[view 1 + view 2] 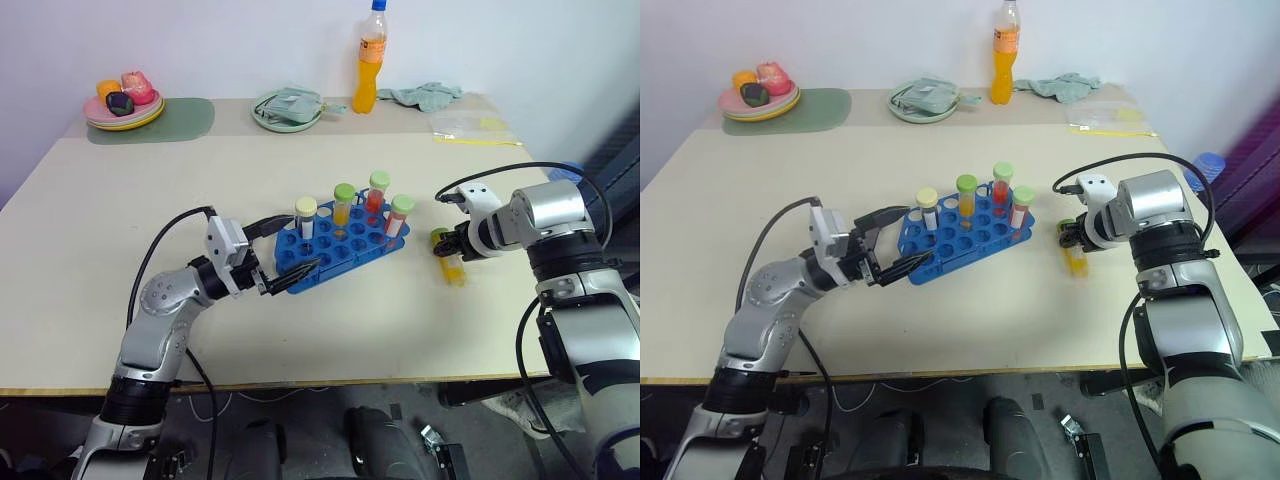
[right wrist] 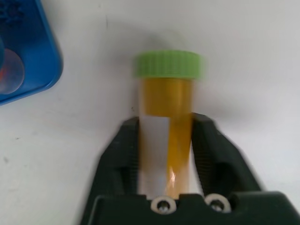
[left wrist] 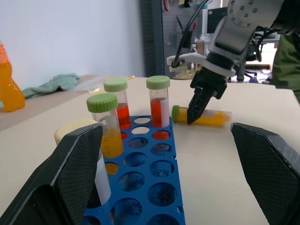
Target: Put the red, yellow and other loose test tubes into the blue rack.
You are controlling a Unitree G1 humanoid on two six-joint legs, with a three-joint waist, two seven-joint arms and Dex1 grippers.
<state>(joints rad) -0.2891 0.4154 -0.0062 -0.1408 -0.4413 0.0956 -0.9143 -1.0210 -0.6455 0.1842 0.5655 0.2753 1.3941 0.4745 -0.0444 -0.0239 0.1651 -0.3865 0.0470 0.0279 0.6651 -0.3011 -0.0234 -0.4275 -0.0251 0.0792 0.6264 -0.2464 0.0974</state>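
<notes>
- The right gripper (image 2: 165, 154) has its two fingers closed on the flanks of the last loose tube, the yellow-filled test tube (image 2: 167, 112) with the green cap; the tube lies flat on the table (image 1: 150, 180) and, judging by the wrist view, has not yet left it.
- Its long axis runs straight out from between the fingers, cap leading; the fingers bite the body just behind the cap, across the paper label, so the tube is gripped crosswise and not by its end.
- Seen from the head, the blue rack (image 1: 300, 268) lies at about nine o'clock from the held tube, near but clear of it; the tube's cap end points roughly to eleven o'clock, its base to five.
- Four capped tubes already stand in the rack, three along its far row and one at the right end of the near row; many holes on the near side look free.
- The coming move, as I judge it, turns on this: the tube lies flat while the holes open upward; it must be lifted and tipped upright, base down, before travelling toward nine o'clock.
- The left gripper (image 1: 290, 258) stands spread wide and holds nothing; its fingers flank the rack's near-left corner, one finger resting on or just above the rim; it is the nearer arm to the rack, the right arm the nearer to the tube.
</notes>
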